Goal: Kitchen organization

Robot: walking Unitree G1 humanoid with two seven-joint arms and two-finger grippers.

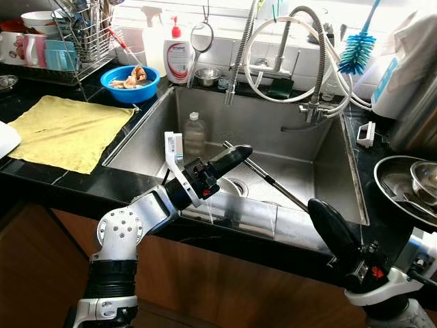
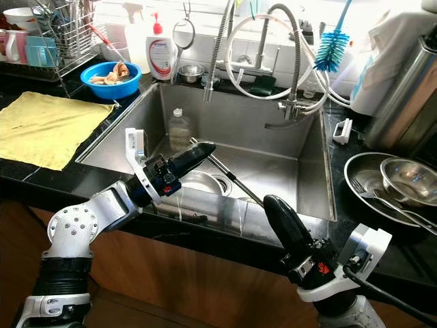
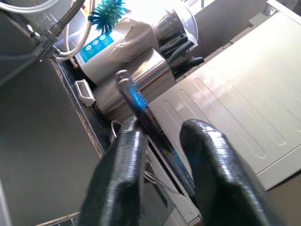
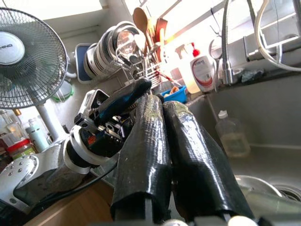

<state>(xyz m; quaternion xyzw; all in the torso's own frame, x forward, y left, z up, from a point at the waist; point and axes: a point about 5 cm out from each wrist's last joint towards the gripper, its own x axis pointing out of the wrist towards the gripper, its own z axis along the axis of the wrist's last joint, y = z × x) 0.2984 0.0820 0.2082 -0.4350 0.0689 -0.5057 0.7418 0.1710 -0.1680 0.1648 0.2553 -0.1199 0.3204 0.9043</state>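
Note:
My left gripper (image 1: 240,151) reaches over the steel sink (image 1: 328,164), fingers slightly open. A long thin metal rod (image 1: 273,183) slants across the sink toward its front wall. In the left wrist view the rod (image 3: 141,106) passes between the two fingers (image 3: 117,165) and rests against one. A clear plastic bottle (image 1: 194,133) stands in the sink behind the gripper, near the drain (image 1: 235,184). My right gripper (image 1: 330,225) is shut and holds the end of the rod, in front of the counter edge at the sink's right corner.
A yellow cloth (image 1: 65,130) lies on the black counter at left, with a blue bowl (image 1: 130,83) and dish rack (image 1: 78,34) behind it. Soap dispenser (image 1: 179,58), faucet hoses (image 1: 287,61) and a blue brush (image 1: 356,51) line the back. Steel bowls (image 1: 410,184) sit at right.

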